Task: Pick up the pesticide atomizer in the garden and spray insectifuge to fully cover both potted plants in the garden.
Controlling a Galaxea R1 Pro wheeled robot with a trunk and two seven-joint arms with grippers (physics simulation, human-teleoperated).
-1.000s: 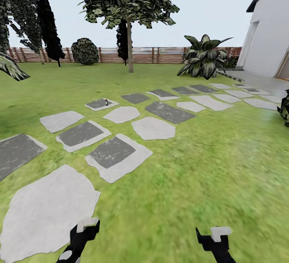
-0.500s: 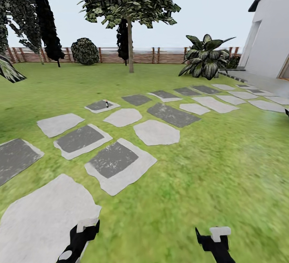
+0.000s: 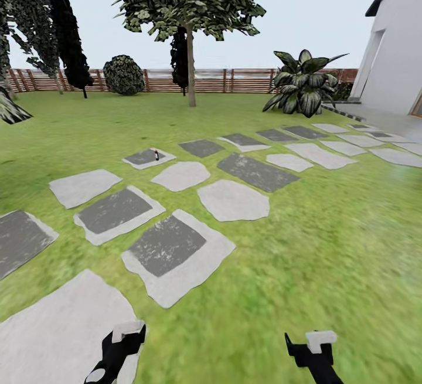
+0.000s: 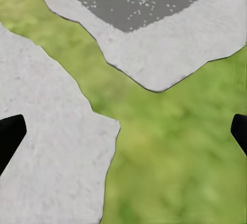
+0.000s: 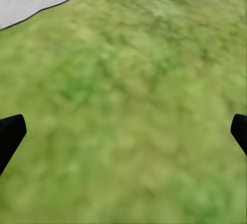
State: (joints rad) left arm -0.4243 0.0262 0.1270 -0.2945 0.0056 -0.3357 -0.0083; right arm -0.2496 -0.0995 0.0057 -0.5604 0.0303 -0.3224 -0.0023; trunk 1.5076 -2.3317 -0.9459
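Observation:
A small slim dark bottle with a pale top, the pesticide atomizer (image 3: 155, 153), stands upright on a dark stepping stone (image 3: 146, 157) far ahead on the lawn. Both potted plants are out of view. My left gripper (image 3: 124, 338) sits low at the bottom of the head view, over a pale stone slab (image 3: 53, 331). In the left wrist view its dark fingers (image 4: 10, 134) stand wide apart over stone and grass, open and empty. My right gripper (image 3: 313, 346) hangs over plain grass, its fingers (image 5: 11, 131) also spread wide with nothing between them.
Grey and white stepping stones (image 3: 231, 199) run diagonally across the lawn towards a white house (image 3: 395, 50) at the right. A tree (image 3: 189, 67), a large broad-leaved shrub (image 3: 305, 82), dark conifers (image 3: 67, 38) and a brown slatted fence (image 3: 211, 80) line the back.
The whole view has shifted as the camera moved forward: near stones slid down and left. A speckled plant at the right edge left the picture. Both grippers keep their pose.

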